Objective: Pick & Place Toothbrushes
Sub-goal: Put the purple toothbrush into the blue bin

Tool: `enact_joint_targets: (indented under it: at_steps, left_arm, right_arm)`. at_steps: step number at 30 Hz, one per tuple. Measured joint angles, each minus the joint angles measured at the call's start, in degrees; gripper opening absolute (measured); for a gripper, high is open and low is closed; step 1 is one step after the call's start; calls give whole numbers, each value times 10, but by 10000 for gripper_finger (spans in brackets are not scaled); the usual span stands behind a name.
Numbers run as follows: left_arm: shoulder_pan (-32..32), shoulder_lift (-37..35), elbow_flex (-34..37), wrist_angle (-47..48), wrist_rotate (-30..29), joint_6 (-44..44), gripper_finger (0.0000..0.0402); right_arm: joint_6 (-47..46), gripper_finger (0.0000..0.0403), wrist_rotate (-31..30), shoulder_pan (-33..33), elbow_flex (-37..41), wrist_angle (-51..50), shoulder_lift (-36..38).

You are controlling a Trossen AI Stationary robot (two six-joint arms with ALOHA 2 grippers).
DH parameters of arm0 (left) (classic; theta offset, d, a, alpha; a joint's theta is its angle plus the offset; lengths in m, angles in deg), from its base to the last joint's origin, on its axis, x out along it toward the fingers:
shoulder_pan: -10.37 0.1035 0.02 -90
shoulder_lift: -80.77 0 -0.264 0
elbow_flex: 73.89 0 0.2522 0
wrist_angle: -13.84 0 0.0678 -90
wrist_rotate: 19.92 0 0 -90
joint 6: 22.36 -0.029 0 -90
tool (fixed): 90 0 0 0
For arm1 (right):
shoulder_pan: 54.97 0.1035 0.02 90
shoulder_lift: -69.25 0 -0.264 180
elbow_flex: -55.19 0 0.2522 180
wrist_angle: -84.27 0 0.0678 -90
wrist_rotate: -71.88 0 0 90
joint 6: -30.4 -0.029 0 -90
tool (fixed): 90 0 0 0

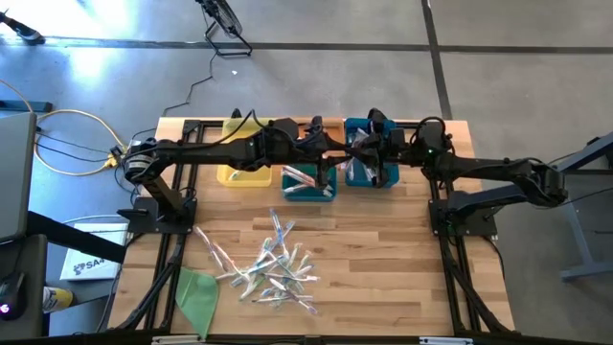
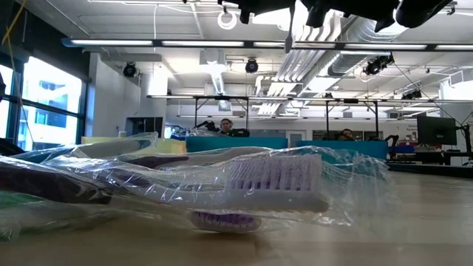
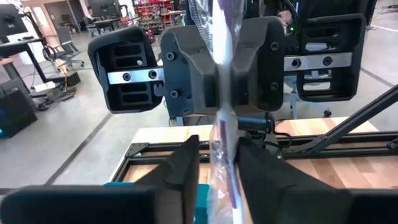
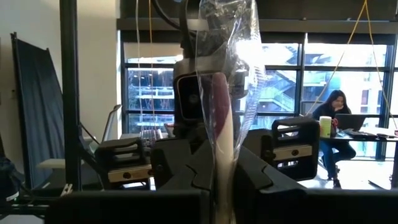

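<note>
A clear-wrapped toothbrush with a purple handle hangs upright in mid-air above the back of the table, between the two grippers, as you pass it from one arm to the other. In the left wrist view the right gripper has its fingers pressed together on the wrapper, while the left gripper stands partly open around the lower part of the brush, its fingers just beside the plastic and not clearly pinching it. The right wrist view shows the same brush rising from between the right arm's own closed fingers, so the hold now sits with the right arm.

From above, both arms meet over the row of bins: a yellow bin to the left, a middle bin already holding several brushes, and a teal bin to the right. The main heap of toothbrushes waits on the wooden table nearer the front, with a green sheet at its front left corner.

You appear to be at the handover step, early in the job given the size of the heap. Next, your left arm needs to back clear of the wrapper without dragging it, then your right arm must carry the brush over its bin and let go.
</note>
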Motion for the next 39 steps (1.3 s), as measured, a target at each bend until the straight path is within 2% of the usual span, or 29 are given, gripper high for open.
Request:
enact_joint_targets:
  at_steps: [6,14,19,23,27,32,39]
  left_arm:
    - [0,-4,0,-2,-1,-2,142]
    - [18,-38,0,66,1,-6,145]
    - [43,-54,0,81,1,-2,145]
    - [60,-63,0,96,4,-2,145]
    - [77,-74,0,96,5,-25,145]
    - [105,-87,0,96,4,-70,145]
    - [148,-104,0,138,5,-105,145]
  right_arm:
    - [0,17,0,-4,0,-2,1]
    - [3,17,-5,-37,1,-67,48]
    - [1,17,-16,-68,1,-150,82]
    - [-31,17,-28,-83,1,-192,87]
    - [-37,17,-72,-93,1,-224,85]
    - [-42,17,-164,-102,1,-276,83]
    - [-80,17,-253,-102,1,-294,36]
